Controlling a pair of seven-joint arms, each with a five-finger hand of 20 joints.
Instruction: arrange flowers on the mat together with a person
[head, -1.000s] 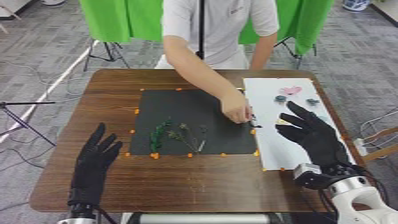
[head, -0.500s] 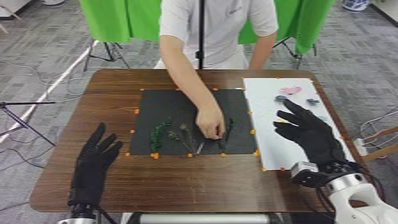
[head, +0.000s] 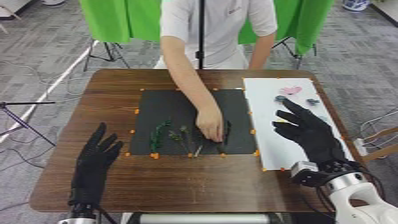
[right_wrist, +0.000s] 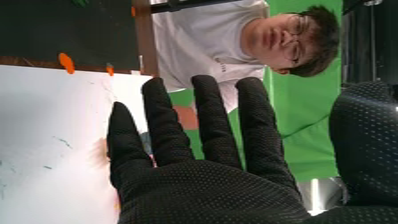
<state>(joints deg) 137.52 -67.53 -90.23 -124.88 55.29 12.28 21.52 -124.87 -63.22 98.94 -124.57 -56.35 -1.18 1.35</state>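
In the head view, my left hand (head: 96, 155) rests over the table left of the black mat (head: 178, 107), fingers straight. My right hand (head: 311, 134) is above the white sheet (head: 266, 107), fingers extended; in the right wrist view the right hand (right_wrist: 213, 192) shows straight, spread fingers. On the mat lie a green sprig (head: 158, 136) and thin stems (head: 186, 137). The person's hand (head: 210, 126) is low over the mat's right part, at a dark stem (head: 227, 131). A pink flower (head: 290, 90) and blue-grey flowers (head: 312, 101) lie on the sheet.
The brown table (head: 169, 182) extends in front of the mat. Orange tape pieces (head: 155, 156) mark the mat's edges. The person's arm (head: 189, 82) reaches across the mat from the far side.
The person's hand has moved from the mat's right edge toward its front right part, where a dark stem now lies. My right hand has shifted slightly left; my left hand is still.
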